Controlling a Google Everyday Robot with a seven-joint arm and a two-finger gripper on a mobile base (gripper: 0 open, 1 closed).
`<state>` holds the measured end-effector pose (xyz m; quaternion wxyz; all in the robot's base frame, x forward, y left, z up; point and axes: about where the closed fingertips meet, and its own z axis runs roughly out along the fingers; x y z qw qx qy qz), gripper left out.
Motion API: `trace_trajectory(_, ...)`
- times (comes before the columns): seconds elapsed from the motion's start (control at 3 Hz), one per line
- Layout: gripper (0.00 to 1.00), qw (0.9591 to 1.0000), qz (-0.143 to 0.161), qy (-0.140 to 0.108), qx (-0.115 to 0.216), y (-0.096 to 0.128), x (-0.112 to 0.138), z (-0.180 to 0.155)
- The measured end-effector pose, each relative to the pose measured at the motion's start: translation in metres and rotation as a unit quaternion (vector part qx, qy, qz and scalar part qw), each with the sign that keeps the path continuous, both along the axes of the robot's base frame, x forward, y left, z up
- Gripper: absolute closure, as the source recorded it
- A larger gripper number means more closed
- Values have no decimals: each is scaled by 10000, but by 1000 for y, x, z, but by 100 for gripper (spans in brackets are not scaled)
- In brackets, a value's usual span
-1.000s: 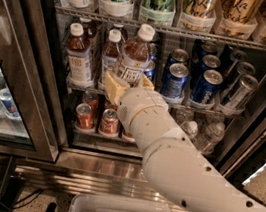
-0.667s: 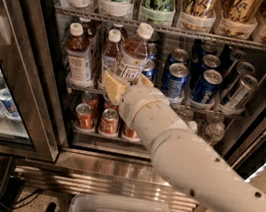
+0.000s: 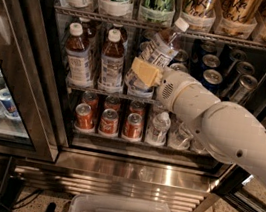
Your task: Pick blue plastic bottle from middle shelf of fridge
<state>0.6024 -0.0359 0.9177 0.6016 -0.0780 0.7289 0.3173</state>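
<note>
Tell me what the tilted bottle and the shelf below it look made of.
The bottle: clear glossy plastic, it seems; brown drink shows through. The shelf: probably chromed metal wire; its front rail gleams. The end effector grips the bottle above that shelf.

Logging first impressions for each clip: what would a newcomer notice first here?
The white arm reaches into the fridge, its gripper clamped on the blue plastic bottle, which tilts with its cap to the right above the middle shelf. Left of it, two similar bottles stand upright; red cans line the shelf below.
</note>
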Motion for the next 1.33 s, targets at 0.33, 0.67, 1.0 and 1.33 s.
trace_trajectory(0.33,100,10000,1,1,0,0,0,0)
trace_trajectory(0.67,100,9998,145,108,-36,5,-3,-5)
trace_trajectory(1.0,100,9992,304,263,-16,7,-15,-10)
trace_trajectory(1.33,100,9964,709,453,-11,9,-47,-16)
